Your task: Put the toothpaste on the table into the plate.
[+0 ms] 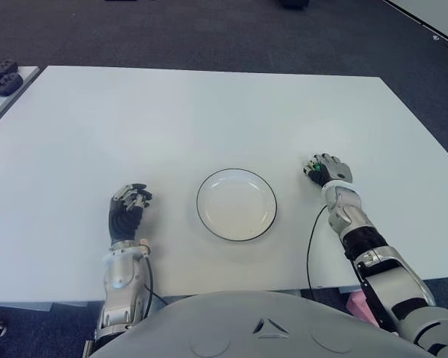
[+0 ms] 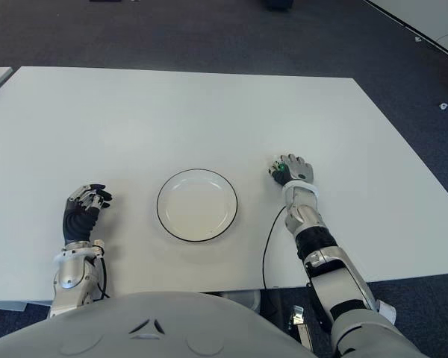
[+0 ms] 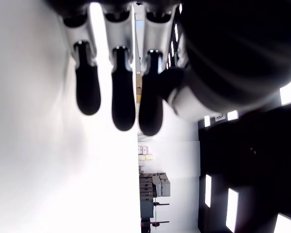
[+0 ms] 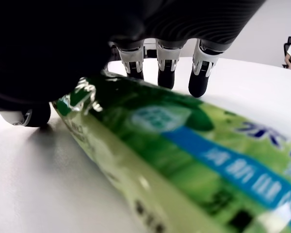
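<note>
Right hand (image 1: 325, 170) shows right of centre in the left eye view, at the end of a forearm that comes up from the lower right corner. Its own wrist view shows it over the toothpaste (image 4: 194, 160), a green tube with blue print that lies on the white table (image 1: 209, 112). The thumb (image 4: 29, 115) is down at one side of the tube and three fingers (image 4: 166, 63) hang curved at the other side, so the hand is cupped around the tube; whether it already presses on it, I cannot tell. In the eye views only a small green spot of the tube is seen under the fingers, the rest is hidden by the hand.

Nearest to the camera, the grey chest (image 1: 231, 328) of the robot fills the lower middle edge. Left hand (image 1: 127, 210) shows in the lower left part of the frame, to the left of the plate (image 1: 236, 203), with fingers loosely bent and nothing in them.

That plate, white with a dark rim, sits in the middle of the frame, between the two hands and apart from both. Its inside holds nothing. Between it and the right hand there is only bare table.

Farther up, the table continues bare to its far edge, then dark carpet (image 1: 209, 33). At the upper left edge, dark objects (image 1: 0, 74) lie on a second surface.
</note>
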